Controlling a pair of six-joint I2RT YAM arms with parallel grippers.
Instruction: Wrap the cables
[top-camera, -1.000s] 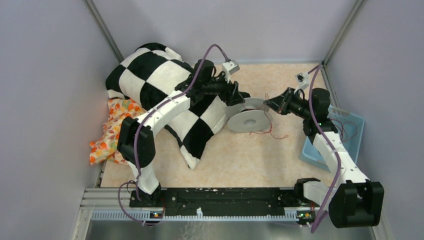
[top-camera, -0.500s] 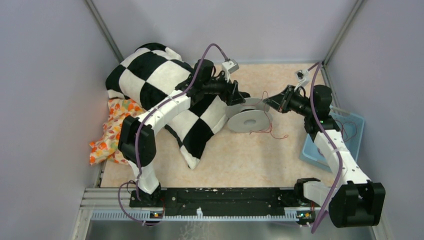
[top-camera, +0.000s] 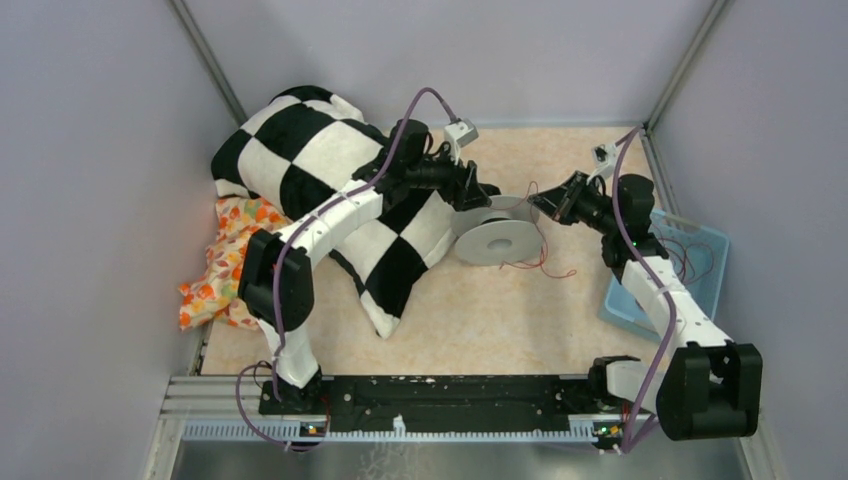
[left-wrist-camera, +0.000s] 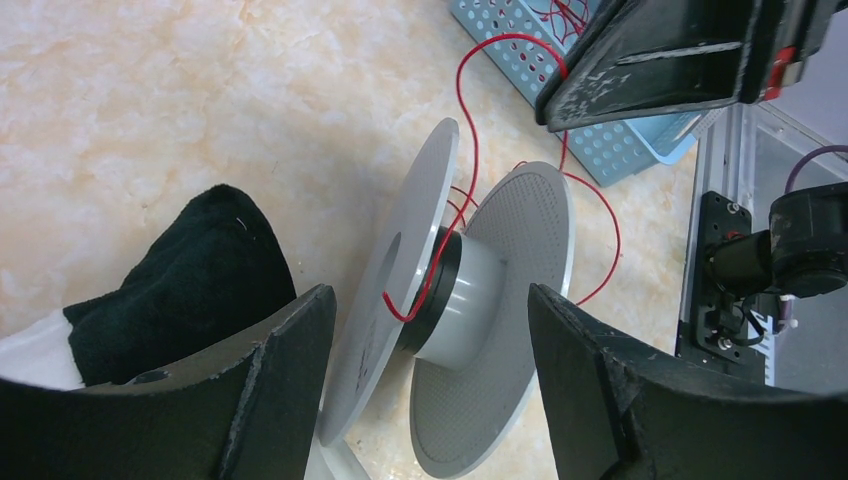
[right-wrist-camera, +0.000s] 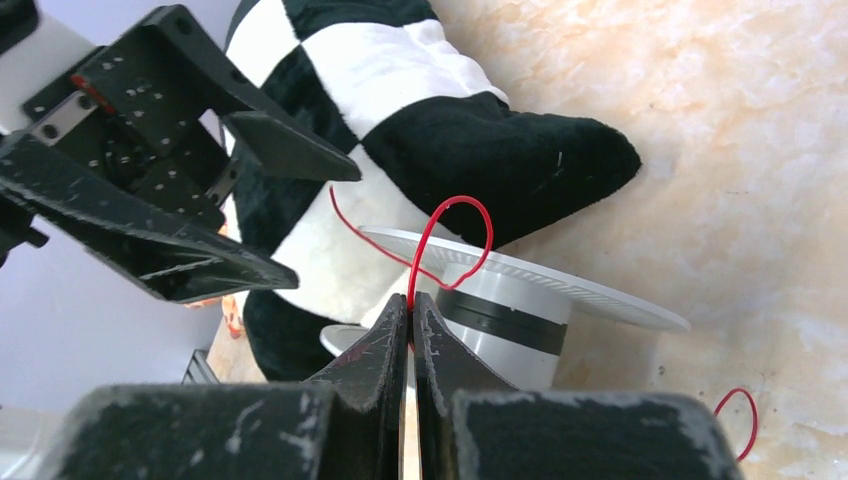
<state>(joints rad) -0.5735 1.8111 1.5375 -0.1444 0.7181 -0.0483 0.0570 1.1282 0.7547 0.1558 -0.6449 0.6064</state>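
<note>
- Right now the right gripper (right-wrist-camera: 410, 305) is clenched, its two fingers pressed together on one strand of the cables (right-wrist-camera: 452, 204), which are thin and red.
- The left gripper (left-wrist-camera: 428, 300) is spread wide in the air above the spool (left-wrist-camera: 468, 300). Neither finger touches the flange.
- Count: two arms, one spool with two flanges, one blue basket (top-camera: 712, 285), one checkered pillow (top-camera: 300, 150), one orange cloth (top-camera: 222, 262).
- From the pinch the strand arches into a loop, then runs to a free end in the air near the left gripper's fingertips.
- A loose tail lies on the table (top-camera: 450, 320) at 4 o'clock of the spool. More red wire sits in the basket at 3 o'clock, too tangled to count.
- The spool's axis is about level, with the rims of both flanges on the table.
</note>
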